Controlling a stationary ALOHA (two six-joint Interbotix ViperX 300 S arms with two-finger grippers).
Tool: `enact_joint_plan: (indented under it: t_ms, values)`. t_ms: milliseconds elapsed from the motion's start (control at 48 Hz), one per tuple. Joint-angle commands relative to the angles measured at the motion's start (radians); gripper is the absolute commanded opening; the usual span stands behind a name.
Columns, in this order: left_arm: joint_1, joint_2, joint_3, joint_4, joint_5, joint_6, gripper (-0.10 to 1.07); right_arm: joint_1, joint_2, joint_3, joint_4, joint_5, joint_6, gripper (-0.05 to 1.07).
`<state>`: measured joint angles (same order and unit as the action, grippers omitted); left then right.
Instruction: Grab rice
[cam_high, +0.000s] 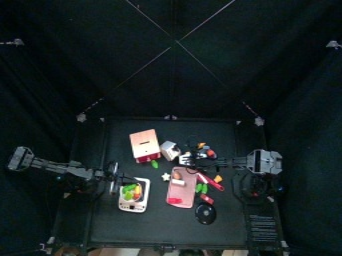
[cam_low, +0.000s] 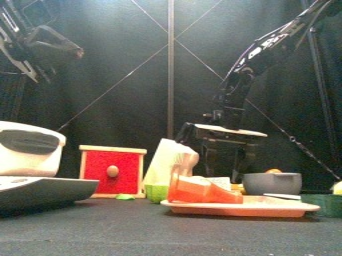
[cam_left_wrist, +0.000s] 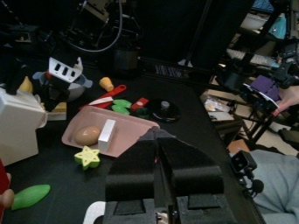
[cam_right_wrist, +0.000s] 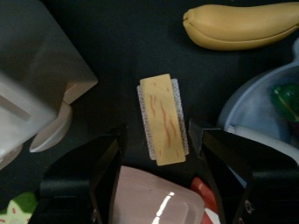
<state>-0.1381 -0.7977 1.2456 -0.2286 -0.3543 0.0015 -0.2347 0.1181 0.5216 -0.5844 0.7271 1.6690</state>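
A hard white toy appliance stands upright near the table's middle, between the red box and the pink tray. It shows at the edge of the right wrist view (cam_right_wrist: 35, 70) and in the left wrist view (cam_left_wrist: 17, 118). My right gripper (cam_right_wrist: 158, 144) hangs open just beside the appliance, its jaws spread over a flat tan toy slice (cam_right_wrist: 163, 118) on the table. It holds nothing. It also shows in the front view (cam_low: 230, 135). My left gripper (cam_left_wrist: 160, 150) is shut and empty, raised at the table's left.
A red box (cam_low: 112, 170) stands left of the white appliance. A pink tray (cam_low: 241, 208) holds orange toy food. A yellow banana-like toy (cam_right_wrist: 239, 24), a grey bowl (cam_right_wrist: 271, 105) and a yellow star (cam_left_wrist: 86, 156) lie nearby. A person's hand (cam_left_wrist: 286, 96) shows beyond the curtains.
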Motion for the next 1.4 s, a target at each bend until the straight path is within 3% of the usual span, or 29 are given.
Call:
enact_joint_plan:
  t_ms: [0, 354, 833, 1375]
  values:
    - [0.0, 0.0, -0.017, 0.003, -0.011, 0.0, 0.35, 0.0, -0.029, -0.021, -0.003, 0.002, -0.005, 0.91]
    - [0.0, 0.0, -0.011, 0.002, -0.011, -0.002, 0.35, 0.132, -0.095, -0.011, 0.014, 0.012, -0.002, 0.9]
    - [0.0, -0.002, 0.0, 0.003, -0.011, 0.002, 0.35, 0.37, -0.074, -0.015, -0.015, 0.014, -0.091, 0.9]
    - [0.0, -0.014, 0.018, -0.006, -0.011, -0.003, 0.35, 0.393, -0.018, -0.021, -0.072, -0.026, -0.199, 0.89]
